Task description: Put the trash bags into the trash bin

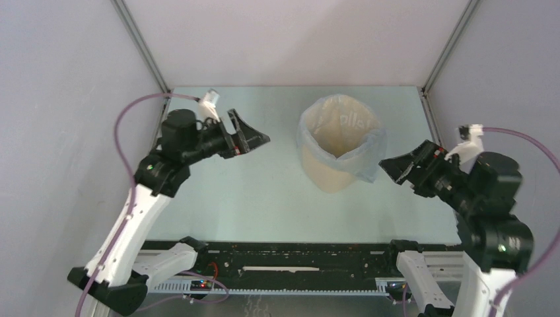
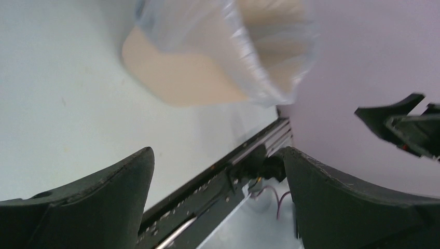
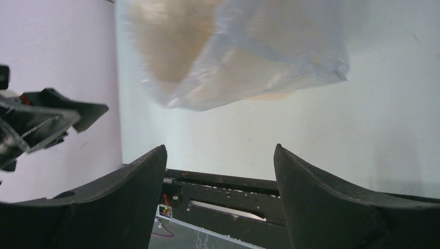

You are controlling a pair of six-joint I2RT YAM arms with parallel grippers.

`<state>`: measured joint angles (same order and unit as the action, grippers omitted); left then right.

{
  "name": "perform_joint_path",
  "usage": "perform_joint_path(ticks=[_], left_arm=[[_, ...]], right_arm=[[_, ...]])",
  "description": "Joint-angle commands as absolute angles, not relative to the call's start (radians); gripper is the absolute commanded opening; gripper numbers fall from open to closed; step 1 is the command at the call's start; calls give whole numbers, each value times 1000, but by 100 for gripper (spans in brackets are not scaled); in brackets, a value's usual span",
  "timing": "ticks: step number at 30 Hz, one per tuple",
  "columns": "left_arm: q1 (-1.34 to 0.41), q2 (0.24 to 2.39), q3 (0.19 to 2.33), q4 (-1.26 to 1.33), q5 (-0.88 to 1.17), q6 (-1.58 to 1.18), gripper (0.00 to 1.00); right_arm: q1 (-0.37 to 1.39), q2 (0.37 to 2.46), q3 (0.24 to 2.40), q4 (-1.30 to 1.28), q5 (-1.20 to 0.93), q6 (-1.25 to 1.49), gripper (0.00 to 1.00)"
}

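Observation:
The cream-beige trash bin (image 1: 328, 176) stands upright on the table, right of centre. The pale-blue translucent trash bag (image 1: 372, 153) lines it, its mouth folded over the rim and hanging down the outside. My left gripper (image 1: 256, 139) is open and empty, in the air left of the bin, pointing at it. My right gripper (image 1: 395, 168) is open and empty, just right of the bin near the bag's overhang. The left wrist view shows the bin (image 2: 181, 78), the bag (image 2: 259, 57) and my open left gripper (image 2: 218, 151). The right wrist view shows the bag (image 3: 280, 57), the bin (image 3: 161, 36) and my open right gripper (image 3: 220, 149).
Grey enclosure walls (image 1: 59, 99) close in the table on the left, back and right. A black rail (image 1: 297, 254) with cables runs along the near edge between the arm bases. The right gripper (image 2: 399, 122) shows in the left wrist view, the left gripper (image 3: 52, 116) in the right wrist view.

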<state>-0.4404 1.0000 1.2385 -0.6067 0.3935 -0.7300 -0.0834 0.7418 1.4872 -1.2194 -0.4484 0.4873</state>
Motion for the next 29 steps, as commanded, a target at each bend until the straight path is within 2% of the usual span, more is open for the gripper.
perform_joint_path(ticks=[1, 8, 13, 16, 22, 29], left_arm=[[-443, 901, 1413, -563, 268, -692, 100], [-443, 830, 1710, -715, 47, -534, 100], [-443, 812, 1872, -734, -91, -470, 100], [-443, 799, 1892, -741, -150, -469, 100], [-443, 801, 1913, -768, -160, -439, 100], [-443, 822, 1918, -768, -155, -438, 100]], right_arm=[[-78, 749, 1674, -1294, -486, 496, 99], [-77, 757, 1862, -1293, -478, 459, 100], [-74, 805, 2041, -1279, -511, 482, 100], [-72, 816, 2086, -1252, -547, 507, 100], [-65, 758, 2042, -1143, -555, 574, 100], [-50, 755, 2054, -1158, -490, 580, 100]])
